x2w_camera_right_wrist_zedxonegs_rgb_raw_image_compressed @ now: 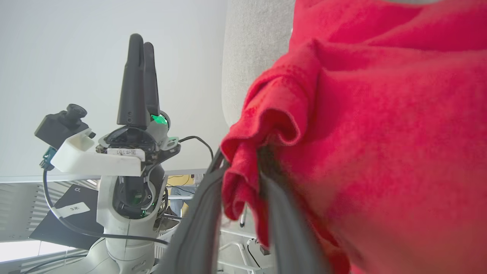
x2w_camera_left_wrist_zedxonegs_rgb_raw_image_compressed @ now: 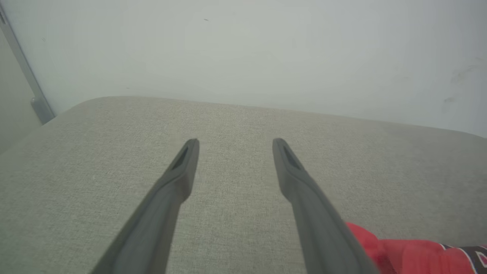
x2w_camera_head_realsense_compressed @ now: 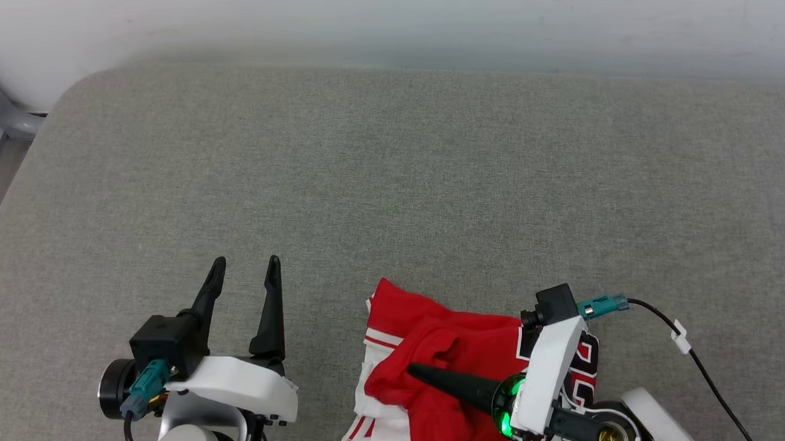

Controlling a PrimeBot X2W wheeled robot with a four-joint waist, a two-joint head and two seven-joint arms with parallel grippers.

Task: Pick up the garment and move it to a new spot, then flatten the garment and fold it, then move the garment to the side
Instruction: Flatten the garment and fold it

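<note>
Right gripper (x2w_camera_head_realsense_compressed: 419, 374): my fingers slightly apart, a red fold bunched between; whether they pinch it I cannot tell. Garment (x2w_camera_head_realsense_compressed: 463, 341): crumpled at the near edge of the grey cushion (x2w_camera_head_realsense_compressed: 390, 180), right of my left gripper (x2w_camera_head_realsense_compressed: 246, 263), spread wide and empty. Risk: fold snags a finger and drags when I withdraw.

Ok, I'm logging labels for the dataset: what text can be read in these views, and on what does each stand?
"3米": white sticker on a black panel, lower left of the right wrist view.
Small white label on the left gripper's body: print too small to read.
Black white-edged lettering on the garment: partly covered, not readable.
</note>
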